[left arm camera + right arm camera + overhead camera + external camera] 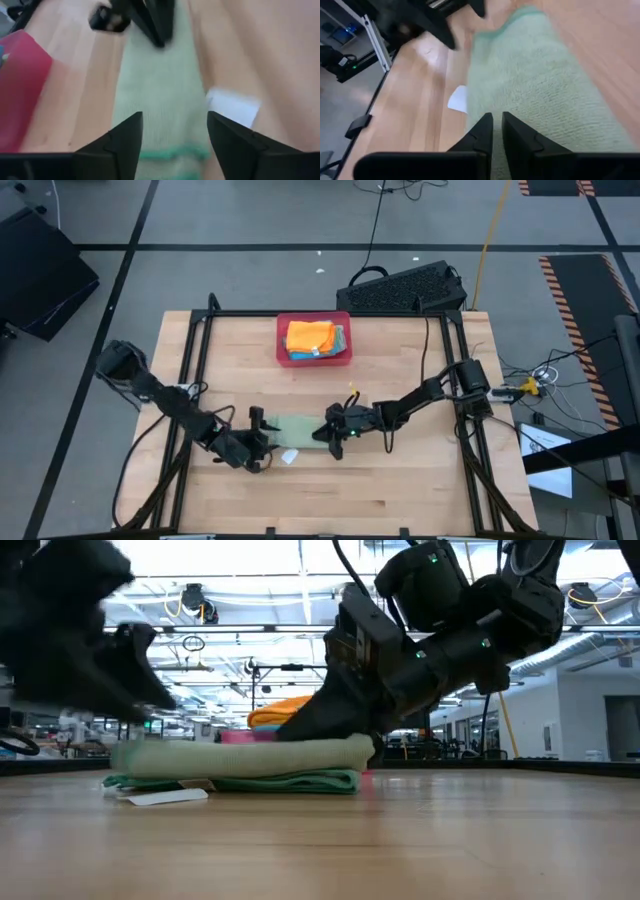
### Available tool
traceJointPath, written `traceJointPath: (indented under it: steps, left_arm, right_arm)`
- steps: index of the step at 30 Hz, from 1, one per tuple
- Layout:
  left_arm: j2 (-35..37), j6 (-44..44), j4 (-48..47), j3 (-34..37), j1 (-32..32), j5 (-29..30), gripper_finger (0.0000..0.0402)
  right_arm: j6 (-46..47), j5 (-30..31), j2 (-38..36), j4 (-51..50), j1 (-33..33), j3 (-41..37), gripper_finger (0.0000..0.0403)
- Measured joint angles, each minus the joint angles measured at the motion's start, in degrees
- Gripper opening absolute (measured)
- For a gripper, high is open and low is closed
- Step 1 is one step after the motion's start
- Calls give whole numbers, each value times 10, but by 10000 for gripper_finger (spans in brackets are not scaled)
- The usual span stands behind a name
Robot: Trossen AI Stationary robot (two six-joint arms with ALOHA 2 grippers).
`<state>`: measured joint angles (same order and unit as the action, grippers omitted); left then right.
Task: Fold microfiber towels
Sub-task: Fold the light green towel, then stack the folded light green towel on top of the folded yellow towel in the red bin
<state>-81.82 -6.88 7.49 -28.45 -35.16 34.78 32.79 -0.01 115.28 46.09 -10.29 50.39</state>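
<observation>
A: Our folded light green towel (298, 428) lies at lower centre of the table (400, 490), between both grippers.

B: It looks soft and floppy, so we'd pinch a folded edge. Left gripper (172, 137) stands wide and empty; right gripper (497, 131) is nearly closed, apparently on nothing.

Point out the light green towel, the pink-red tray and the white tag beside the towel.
light green towel (250, 754): low view, front face of its folded top layer.
pink-red tray (282, 340): high view, its left rim.
white tag (234, 109): left wrist view, middle of the tag.
</observation>
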Motion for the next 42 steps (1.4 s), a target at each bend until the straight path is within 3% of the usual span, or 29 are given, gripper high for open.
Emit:
traceJointPath:
  steps: [6, 9, 12, 16, 25, 31, 37, 42]
  left_arm:
    - [93, -87, 13, 0, 4, -4, 250]
    - [99, -113, 35, 0, 27, 24, 254]
    - [76, -141, 33, 0, 75, 15, 249]
    - [50, -143, 24, 0, 150, -81, 250]
    - [16, -130, 27, 0, 305, -324, 309]
    - [-59, -115, 66, -1, 354, -473, 317]
    - [-119, -78, 91, -7, 356, -483, 268]
    - [-120, -3, 107, -5, 335, -480, 154]
  right_arm:
    - [-8, 58, 0, -44, -11, 0, 29]
    - [-31, 68, -1, -41, -14, 0, 29]
    - [-55, 74, -4, -28, -20, 0, 29]
    - [-78, 72, -25, -37, -27, 0, 29]
    - [-179, 74, -144, -232, -34, -2, 72]
    - [-211, 96, -192, -308, -33, -6, 99]
    - [-227, 107, -219, -300, -25, -35, 108]
    - [-228, 109, -251, -300, -17, -70, 108]
